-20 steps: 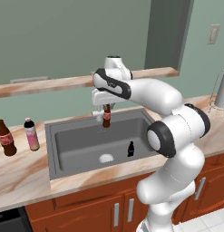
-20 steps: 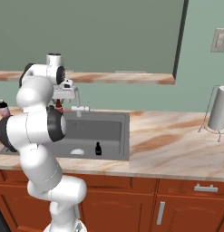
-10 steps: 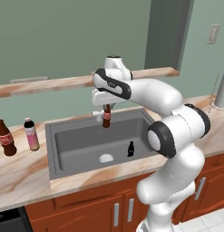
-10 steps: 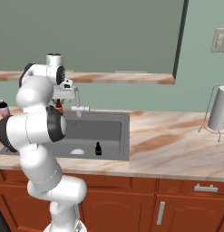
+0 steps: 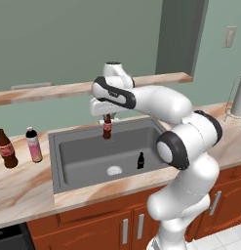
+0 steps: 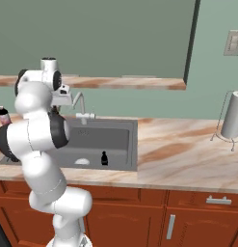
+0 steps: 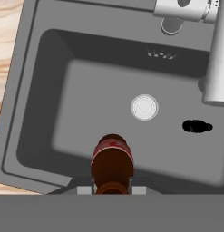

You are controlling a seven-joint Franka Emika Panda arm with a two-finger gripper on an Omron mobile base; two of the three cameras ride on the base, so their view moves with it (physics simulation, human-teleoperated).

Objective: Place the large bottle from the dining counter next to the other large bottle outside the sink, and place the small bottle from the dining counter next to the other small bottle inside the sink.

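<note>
On the counter [image 5: 24, 188] at the far left, about nine o'clock from the basin, the large bottle [image 5: 6, 149] stands upright, dark brown with its red band, and just beside it at its three o'clock stands the other large bottle [image 5: 33, 144], pale pink under a dark cap. The two are close but not touching, both outside the sink [image 5: 73, 158].

Moving right, the grey steel basin lies sunk in the marbled top, its round drain [image 5: 114, 170] pale on the floor near the front wall. Above the back half of the basin, toward twelve o'clock from the drain, the fingers [image 5: 107, 120] are closed narrow on the neck of the small bottle [image 5: 107, 129], which hangs upright in the air, clear of the basin floor. From the hand's own camera the small brown bottle [image 7: 112, 164] sits straight below the fingers [image 7: 112, 189], with the drain at its one o'clock.

Further right, at about three o'clock from the drain, the other small bottle [image 5: 140, 160] stands all black on the sink floor, well apart from the held one. The faucet [image 6: 80, 103] rises behind the basin, and at the far right end of the counter a paper towel roll [image 6: 232, 115] stands on its wire holder.
</note>
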